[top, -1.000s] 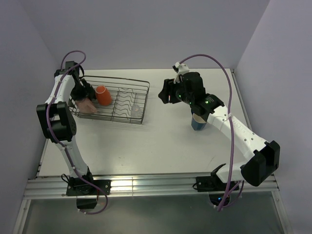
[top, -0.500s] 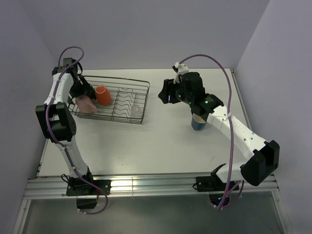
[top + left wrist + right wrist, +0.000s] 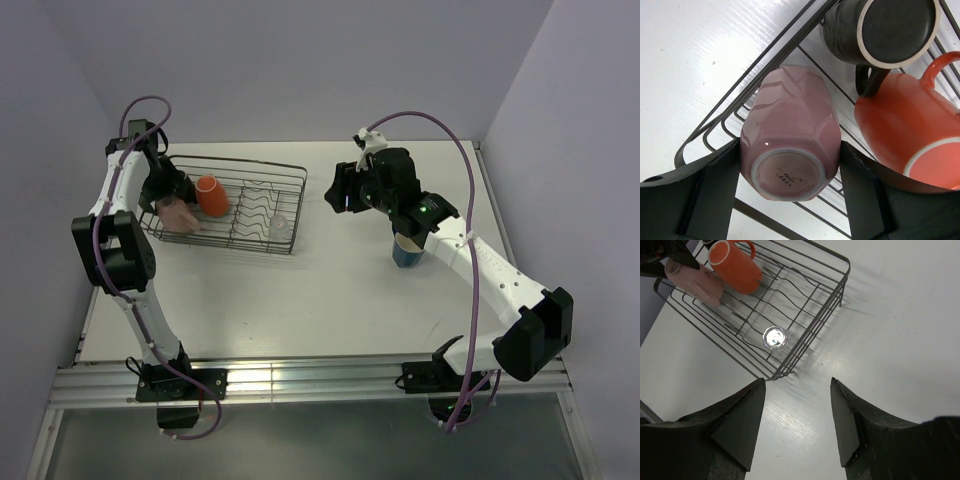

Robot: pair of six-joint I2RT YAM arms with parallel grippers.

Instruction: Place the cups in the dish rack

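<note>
The dish rack (image 3: 292, 178) stands at the table's back left. My left gripper (image 3: 168, 196) is at its left end, shut on the upside-down pink cup (image 3: 790, 135), which sits low in the rack's corner (image 3: 715, 125). The dark brown mug (image 3: 880, 30) and the orange mug (image 3: 905, 125) lie beside it. The orange mug (image 3: 211, 195) and the clear tumbler (image 3: 280, 226) are in the rack. The blue cup (image 3: 408, 257) stands on the table under my right arm. My right gripper (image 3: 338, 195) is open and empty, hovering right of the rack (image 3: 840, 285).
The rack's upright dividers (image 3: 255, 205) fill its middle. The purple side walls stand close to both table ends. My right arm's forearm (image 3: 470, 255) crosses above the blue cup.
My left arm has risen slightly, with the pink cup staying in the rack's corner. The right arm has barely moved.
</note>
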